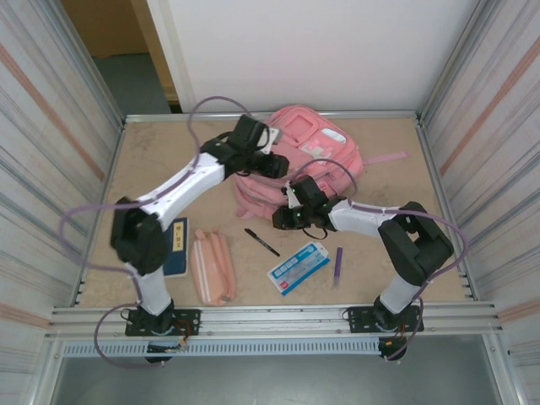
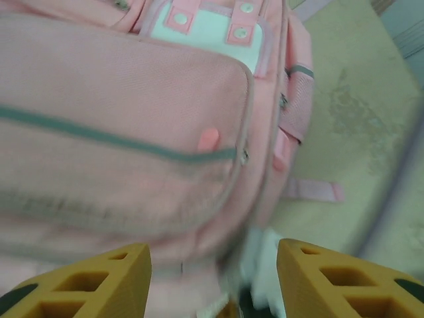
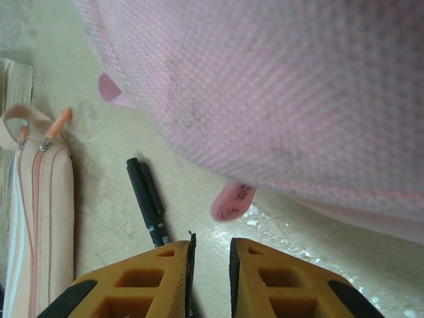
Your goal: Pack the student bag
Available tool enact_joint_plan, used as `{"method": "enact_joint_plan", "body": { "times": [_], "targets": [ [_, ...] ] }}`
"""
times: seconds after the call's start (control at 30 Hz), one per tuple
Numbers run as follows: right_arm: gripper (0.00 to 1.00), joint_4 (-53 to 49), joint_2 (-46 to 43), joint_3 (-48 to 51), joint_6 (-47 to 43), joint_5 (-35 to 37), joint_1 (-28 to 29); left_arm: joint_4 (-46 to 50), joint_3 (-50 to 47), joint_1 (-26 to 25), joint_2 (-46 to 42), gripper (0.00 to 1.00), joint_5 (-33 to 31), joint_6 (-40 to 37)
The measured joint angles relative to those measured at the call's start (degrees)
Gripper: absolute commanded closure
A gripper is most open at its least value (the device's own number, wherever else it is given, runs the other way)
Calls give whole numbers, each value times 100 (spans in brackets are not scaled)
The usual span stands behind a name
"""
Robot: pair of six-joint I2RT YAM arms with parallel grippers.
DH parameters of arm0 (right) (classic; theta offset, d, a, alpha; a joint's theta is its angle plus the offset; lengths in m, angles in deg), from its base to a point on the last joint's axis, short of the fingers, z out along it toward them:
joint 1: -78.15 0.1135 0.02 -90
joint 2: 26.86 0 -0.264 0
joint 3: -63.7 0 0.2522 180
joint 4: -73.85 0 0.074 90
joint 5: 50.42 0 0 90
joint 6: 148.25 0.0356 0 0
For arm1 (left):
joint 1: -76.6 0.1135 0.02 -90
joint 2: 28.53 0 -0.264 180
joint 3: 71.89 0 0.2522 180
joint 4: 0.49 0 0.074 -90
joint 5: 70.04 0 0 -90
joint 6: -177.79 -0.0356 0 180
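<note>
**Pincers parted, both at the student bag (image 1: 314, 145)**

Left pincer (image 2: 212, 255) is spread wide with nothing pinched. From its wrist camera I look down on the bag's front pocket, where a grey zip line runs, though the picture is blurred. From above, that arm reaches over the bag's left side. Right pincer (image 3: 212, 244) shows only a narrow gap, with bare table (image 3: 119, 119) visible through it and nothing gripped. A pink zip tab (image 3: 230, 202) hangs just ahead of its tips. The bag lies flat at the far middle of the table. Nearer me lie a pencil case (image 1: 211, 267), a black pen (image 1: 261, 242), a blue-and-white packet (image 1: 298, 267), a purple pen (image 1: 338, 261) and a blue booklet (image 1: 176, 247).
</note>
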Motion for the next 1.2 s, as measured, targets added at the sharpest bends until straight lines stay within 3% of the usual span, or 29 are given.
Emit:
{"method": "enact_joint_plan", "body": {
  "times": [0.2, 0.47, 0.63, 0.87, 1.2],
  "targets": [
    [61, -92, 37, -63, 15, -179, 0, -520, -1834, 35, -1751, 46, 17, 225],
    [48, -658, -898, -63, -96, 278, -42, -1325, -3589, -205, -2116, 47, -66, 579],
    [43, -970, -1370, -63, 133, 778, -304, -1679, -3600, -664, -1650, 47, -254, 715],
    [42, -1329, -1217, -61, 1886, 1257, -962, -1919, -3233, -999, -767, 47, -503, 929],
    [42, -866, -439, -350, 3587, 1325, -560, -1993, -3174, -1016, -758, 47, -774, 994]
  ]
}}
